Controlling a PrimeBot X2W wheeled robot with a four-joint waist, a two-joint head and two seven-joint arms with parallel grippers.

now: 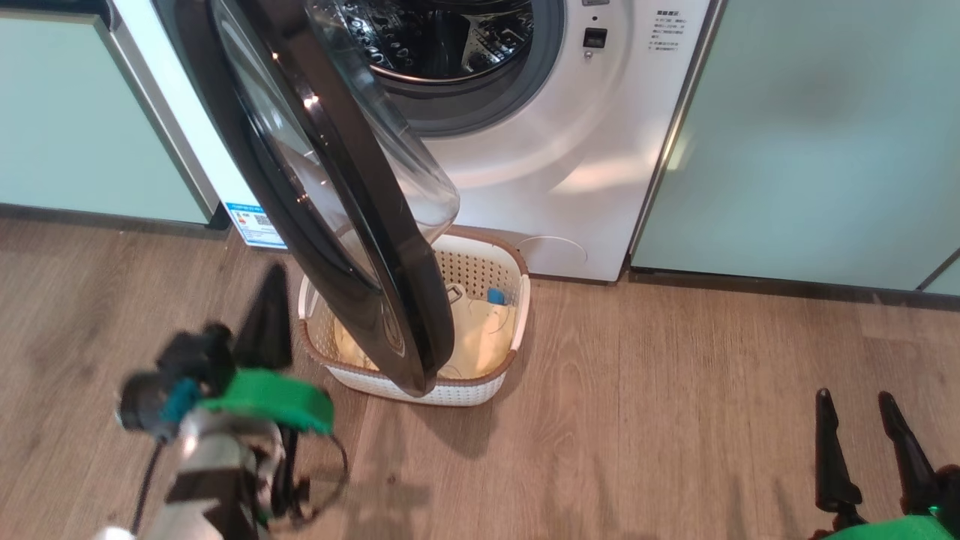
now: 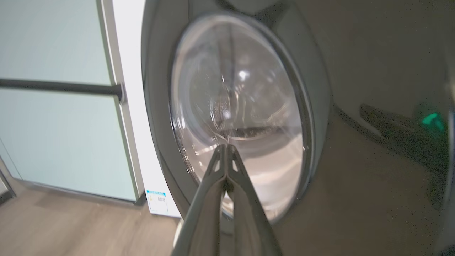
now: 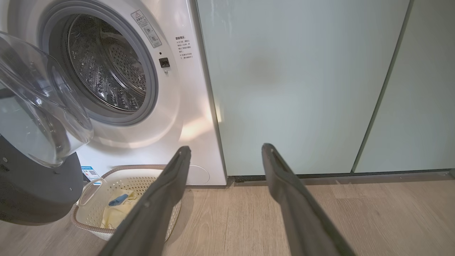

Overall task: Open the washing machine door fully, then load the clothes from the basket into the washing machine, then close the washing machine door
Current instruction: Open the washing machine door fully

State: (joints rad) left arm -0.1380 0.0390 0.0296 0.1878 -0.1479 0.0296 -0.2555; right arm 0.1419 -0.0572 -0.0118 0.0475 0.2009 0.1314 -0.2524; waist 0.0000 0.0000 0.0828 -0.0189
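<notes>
The washing machine stands with its steel drum mouth uncovered. Its door is swung out toward me, the lower edge hanging over the basket. Pale yellow clothes with a blue patch lie in the basket. My left gripper is shut and empty, just left of the door's outer face. In the left wrist view its closed tips point at the door's glass. My right gripper is open at the lower right, away from everything. Between and beside its fingers I see the machine, basket and clothes.
Pale green cabinet panels flank the machine on the left and right. Wooden floor stretches open to the right of the basket. The door's clear glass bowl bulges toward the drum side.
</notes>
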